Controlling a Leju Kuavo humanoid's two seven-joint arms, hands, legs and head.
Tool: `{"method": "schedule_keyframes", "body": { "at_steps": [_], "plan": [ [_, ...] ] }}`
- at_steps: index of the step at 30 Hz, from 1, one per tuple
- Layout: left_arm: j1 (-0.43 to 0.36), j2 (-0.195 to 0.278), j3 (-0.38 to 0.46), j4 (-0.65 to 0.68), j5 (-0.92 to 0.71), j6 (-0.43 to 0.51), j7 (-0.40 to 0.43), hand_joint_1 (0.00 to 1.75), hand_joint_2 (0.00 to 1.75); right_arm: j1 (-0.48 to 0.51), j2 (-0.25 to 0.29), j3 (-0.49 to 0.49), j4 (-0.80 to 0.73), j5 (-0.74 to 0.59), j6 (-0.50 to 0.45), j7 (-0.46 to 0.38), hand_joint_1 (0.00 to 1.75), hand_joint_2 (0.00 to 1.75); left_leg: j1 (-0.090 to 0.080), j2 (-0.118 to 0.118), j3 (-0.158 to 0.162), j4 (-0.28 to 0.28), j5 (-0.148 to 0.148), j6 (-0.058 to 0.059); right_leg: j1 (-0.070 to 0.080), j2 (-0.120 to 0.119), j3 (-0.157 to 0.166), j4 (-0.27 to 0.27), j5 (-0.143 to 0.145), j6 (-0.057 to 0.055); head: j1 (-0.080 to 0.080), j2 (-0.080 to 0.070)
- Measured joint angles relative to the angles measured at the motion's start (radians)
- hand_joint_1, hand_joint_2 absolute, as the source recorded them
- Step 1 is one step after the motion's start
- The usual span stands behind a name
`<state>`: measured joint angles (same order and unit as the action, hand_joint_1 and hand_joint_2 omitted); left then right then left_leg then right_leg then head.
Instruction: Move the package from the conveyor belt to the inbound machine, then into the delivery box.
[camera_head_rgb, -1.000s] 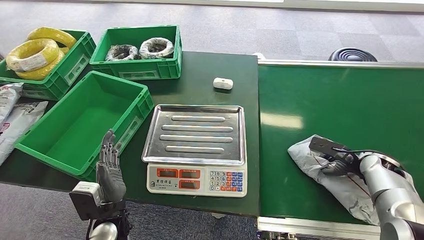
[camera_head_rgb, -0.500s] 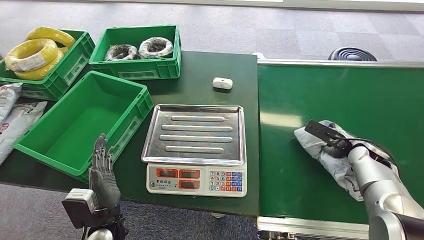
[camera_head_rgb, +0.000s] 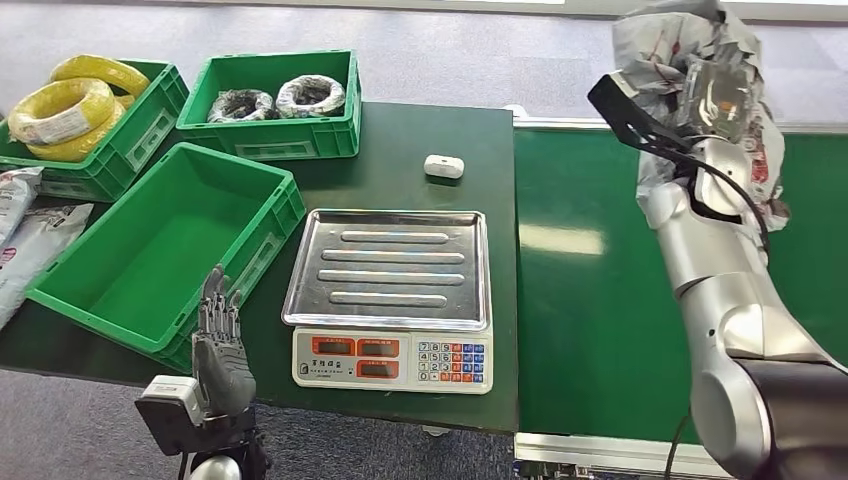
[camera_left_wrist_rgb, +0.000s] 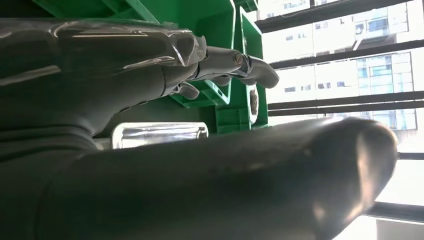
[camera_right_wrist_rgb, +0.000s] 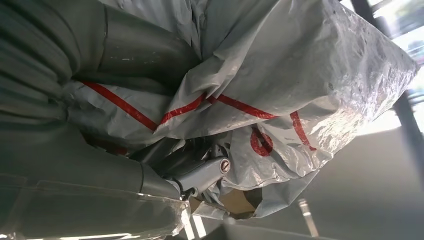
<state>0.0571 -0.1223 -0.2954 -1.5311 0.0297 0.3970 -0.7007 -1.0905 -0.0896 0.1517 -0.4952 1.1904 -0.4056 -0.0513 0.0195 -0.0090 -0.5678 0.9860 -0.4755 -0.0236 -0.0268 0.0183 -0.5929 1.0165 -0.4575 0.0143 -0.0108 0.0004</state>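
Fingers of the right hand (camera_head_rgb: 712, 105) are clamped on the grey package (camera_head_rgb: 690, 50), held high above the conveyor belt (camera_head_rgb: 590, 300). Left hand (camera_head_rgb: 220, 345) is empty, fingers straight. Carry step, I'd say; next it needs lowering onto the scale tray (camera_head_rgb: 390, 265).
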Motion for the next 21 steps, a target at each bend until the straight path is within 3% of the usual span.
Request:
{"method": "schedule_keyframes", "body": {
  "at_steps": [4, 8, 14, 21],
  "plan": [
    [-0.043, -0.01, -0.013, 0.043, 0.009, -0.017, 0.0, 0.0, 0.0, 0.021, 0.108, 0.045, -0.027, -0.033, 0.067, -0.091, 1.75, 1.75, 0.001, -0.001, 0.0, 0.0, 0.0, 0.0, 0.001, 0.0, 0.0, 0.0, 0.0, 0.0, 0.0, 0.0],
    [-0.08, -0.019, -0.021, 0.083, 0.018, -0.028, 0.0, 0.0, 1.75, 0.06, 0.205, 0.095, -0.035, -0.072, 0.113, -0.185, 1.75, 1.75, 0.001, -0.001, 0.0, 0.0, 0.0, -0.001, 0.001, 0.0, 0.0, 0.0, 0.0, 0.0, 0.0, 0.0],
    [-0.103, -0.03, -0.026, 0.107, 0.021, -0.026, 0.0, 0.0, 1.75, 0.13, 0.305, 0.143, -0.043, -0.112, 0.111, -0.224, 1.75, 1.75, 0.0, -0.002, -0.001, 0.0, 0.0, -0.001, 0.001, 0.0, 0.0, 0.0, 0.0, 0.0, 0.0, 0.0],
    [-0.107, -0.032, -0.027, 0.115, 0.022, -0.024, 0.0, 0.0, 1.75, 0.171, 0.336, 0.165, -0.069, -0.172, 0.109, -0.285, 1.75, 1.75, 0.0, -0.002, -0.001, 0.0, 0.0, 0.0, 0.001, -0.001, 0.0, 0.0, 0.0, 0.0, 0.0, 0.0]
  ]
}}
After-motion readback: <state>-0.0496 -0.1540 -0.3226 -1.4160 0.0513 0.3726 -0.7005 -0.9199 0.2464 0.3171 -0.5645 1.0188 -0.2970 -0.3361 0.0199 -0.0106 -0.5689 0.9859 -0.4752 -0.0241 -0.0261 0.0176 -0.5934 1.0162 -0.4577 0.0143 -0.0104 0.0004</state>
